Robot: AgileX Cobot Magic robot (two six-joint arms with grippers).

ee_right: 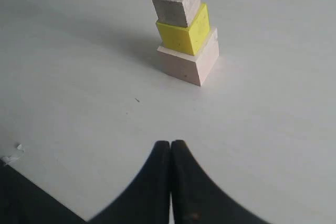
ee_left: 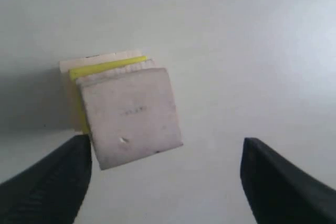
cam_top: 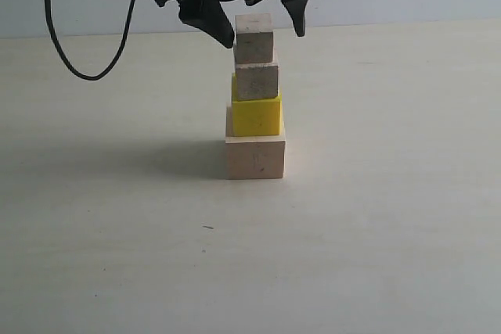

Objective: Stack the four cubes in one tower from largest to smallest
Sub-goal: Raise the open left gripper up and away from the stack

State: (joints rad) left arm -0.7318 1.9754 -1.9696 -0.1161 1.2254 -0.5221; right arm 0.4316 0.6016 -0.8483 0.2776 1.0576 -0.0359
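Tower [cam_top: 255, 99] stands 4 high mid-counter [cam_top: 376, 232], your left fingers [cam_top: 210, 15] spread wide astride smallest cube [cam_top: 254, 37], gripping nothing, right fingers [ee_right: 164, 182] closed, empty, near side; wood prob. light, stiff, slick, so regrip only on flat side faces.

The matte black left pincer [cam_top: 264, 35] has angular, tapering fingers [cam_top: 208, 18], and a thin black cable [cam_top: 90, 78] hangs beside it. The right pincer [ee_right: 170, 144] has the same smooth, black, curved fingers.
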